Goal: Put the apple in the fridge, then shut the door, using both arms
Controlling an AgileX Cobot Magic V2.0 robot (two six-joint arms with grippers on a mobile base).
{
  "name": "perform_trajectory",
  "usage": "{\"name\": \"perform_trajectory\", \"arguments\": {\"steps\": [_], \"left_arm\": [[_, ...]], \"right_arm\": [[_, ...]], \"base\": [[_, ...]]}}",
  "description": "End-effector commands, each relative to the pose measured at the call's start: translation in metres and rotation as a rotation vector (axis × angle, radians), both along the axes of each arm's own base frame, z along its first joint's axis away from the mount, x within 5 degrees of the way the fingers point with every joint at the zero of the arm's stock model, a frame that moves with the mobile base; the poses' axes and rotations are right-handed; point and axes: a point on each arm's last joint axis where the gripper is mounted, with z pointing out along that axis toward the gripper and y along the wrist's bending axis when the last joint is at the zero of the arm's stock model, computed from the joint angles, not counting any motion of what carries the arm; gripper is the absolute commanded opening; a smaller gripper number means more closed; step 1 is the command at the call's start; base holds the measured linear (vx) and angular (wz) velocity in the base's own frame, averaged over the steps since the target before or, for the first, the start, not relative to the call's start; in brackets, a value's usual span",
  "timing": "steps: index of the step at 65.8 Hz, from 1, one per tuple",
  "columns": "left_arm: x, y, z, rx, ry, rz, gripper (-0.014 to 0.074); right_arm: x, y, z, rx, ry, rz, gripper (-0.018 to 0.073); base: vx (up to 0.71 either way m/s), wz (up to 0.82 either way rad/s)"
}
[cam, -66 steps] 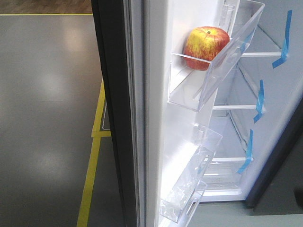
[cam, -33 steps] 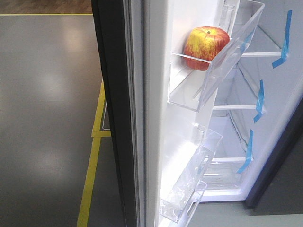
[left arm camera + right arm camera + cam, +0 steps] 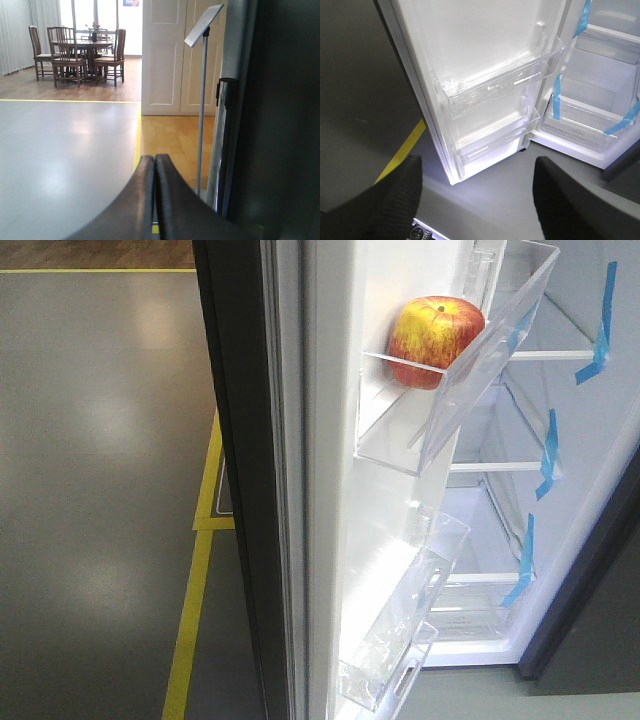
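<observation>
We count one apple [image 3: 437,340], round, smooth-skinned, red streaked with yellow. It sits in the top bin [image 3: 450,415] of the open door [image 3: 330,540], resting against the bin's front wall. The door carries three bins in the front view, all clear, hard, glossy plastic with squared corners: the top bin, a middle bin [image 3: 435,560] and a lowest bin [image 3: 385,670]; the lower two hold nothing that we can see. The door's inner face is flat matte white, and its outer edge is dark grey. Inside the fridge [image 3: 490,510], the walls are bright white with thin flat shelves, and three strips of blue tape [image 3: 600,330] hang down the right wall.

There are two grippers. The left gripper [image 3: 154,159] has its two smooth, curved black fingers pressed flat together with nothing between them. The right gripper [image 3: 478,164] has its two ribbed black fingers [image 3: 405,190] spread wide, gripping nothing, above the foot of the door.

Yellow lines run along the glossy grey floor [image 3: 90,490]. One sign stand [image 3: 202,100], a thin metal pole with a tilted flat plate, stands beyond the left gripper.
</observation>
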Motion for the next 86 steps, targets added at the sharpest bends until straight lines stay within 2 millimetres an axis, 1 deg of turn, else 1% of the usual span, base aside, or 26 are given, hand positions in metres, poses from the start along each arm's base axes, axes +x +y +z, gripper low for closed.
{"name": "perform_trajectory", "arguments": {"steps": [1, 8, 19, 22, 27, 32, 37, 42, 46, 55, 64, 73, 76, 86], "left_arm": [[0.0, 0.0, -0.003, -0.011, -0.059, 0.004, -0.0006], [0.0, 0.0, -0.003, -0.011, -0.06, 0.004, -0.0006], [-0.001, 0.001, 0.004, -0.017, -0.135, 0.009, -0.0006], [-0.002, 0.001, 0.009, -0.056, -0.184, 0.009, -0.0006], [-0.005, 0.002, 0.024, -0.155, -0.266, 0.002, -0.0006], [-0.006, 0.002, 0.04, -0.196, -0.28, -0.008, -0.0006], [-0.004, 0.001, 0.06, -0.198, -0.235, -0.012, -0.0006], [0.004, 0.0, 0.076, -0.19, -0.134, -0.014, -0.0006], [0.014, -0.001, 0.091, -0.174, -0.036, -0.015, -0.0006], [0.041, -0.002, 0.114, -0.124, 0.191, -0.019, -0.0006], [0.074, -0.003, 0.127, -0.07, 0.347, -0.029, -0.0006], [0.108, -0.003, 0.131, -0.018, 0.467, -0.043, -0.0006], [0.123, -0.003, 0.13, -0.009, 0.51, -0.048, -0.0006], [0.162, -0.007, 0.127, 0.028, 0.585, -0.103, -0.0006]], "right_arm": [[0.001, 0.0, 0.005, 0.0, -0.002, -0.007, 0.0452], [0.001, 0.0, 0.005, 0.0, -0.002, -0.007, 0.0452], [0.001, 0.0, 0.005, -0.001, -0.002, -0.007, 0.0452], [0.001, 0.0, 0.005, -0.001, -0.002, -0.007, 0.0452], [0.001, 0.0, 0.005, 0.0, -0.001, -0.006, 0.0452], [0.001, 0.0, 0.005, 0.0, -0.001, -0.006, 0.0452], [0.001, 0.0, 0.005, 0.0, -0.001, -0.006, 0.0452], [0.001, 0.0, 0.005, 0.0, -0.001, -0.006, 0.0452], [0.001, 0.0, 0.005, 0.0, -0.001, -0.006, 0.0452], [0.001, 0.0, 0.005, 0.0, -0.001, -0.006, 0.0452], [0.001, 0.0, 0.005, 0.0, -0.001, -0.006, 0.0452], [0.001, 0.0, 0.005, 0.0, -0.001, -0.006, 0.0452], [0.001, 0.0, 0.005, 0.0, -0.001, -0.006, 0.0452], [0.001, 0.0, 0.005, 0.0, -0.001, -0.006, 0.0452]], "base": [[0.0, 0.0], [0.0, 0.0], [0.0, 0.0], [0.0, 0.0], [0.0, 0.0], [0.0, 0.0], [0.0, 0.0], [0.0, 0.0], [0.0, 0.0], [0.0, 0.0], [0.0, 0.0], [0.0, 0.0], [0.0, 0.0], [0.0, 0.0]]}}
